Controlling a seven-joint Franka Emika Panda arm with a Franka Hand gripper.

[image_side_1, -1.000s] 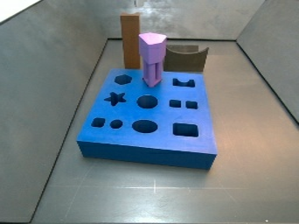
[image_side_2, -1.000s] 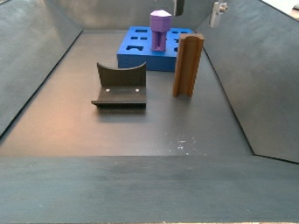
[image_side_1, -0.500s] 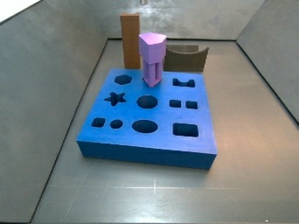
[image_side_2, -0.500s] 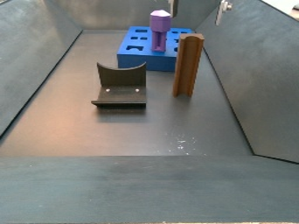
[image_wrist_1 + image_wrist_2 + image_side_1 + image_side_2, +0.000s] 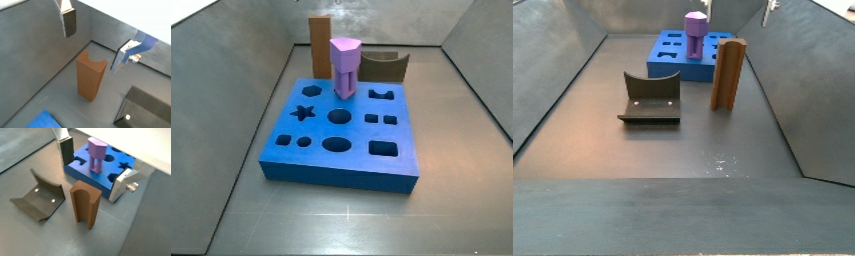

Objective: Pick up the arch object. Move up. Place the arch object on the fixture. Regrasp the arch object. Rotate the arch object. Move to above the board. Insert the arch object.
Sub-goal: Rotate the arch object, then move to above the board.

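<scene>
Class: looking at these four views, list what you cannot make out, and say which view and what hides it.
- Arch object: its lower part, in a side view, is behind the purple peg and board.
- Fixture: cut off by a wrist view's edge.
- Tool: open above the arch object; only its fingers show in both wrist views.
- Board cutouts: their depth is unreadable.

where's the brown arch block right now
The arch block stands upright on the floor, beside the blue board and apart from the fixture. In a wrist view the open gripper hangs above it, not touching.
</scene>
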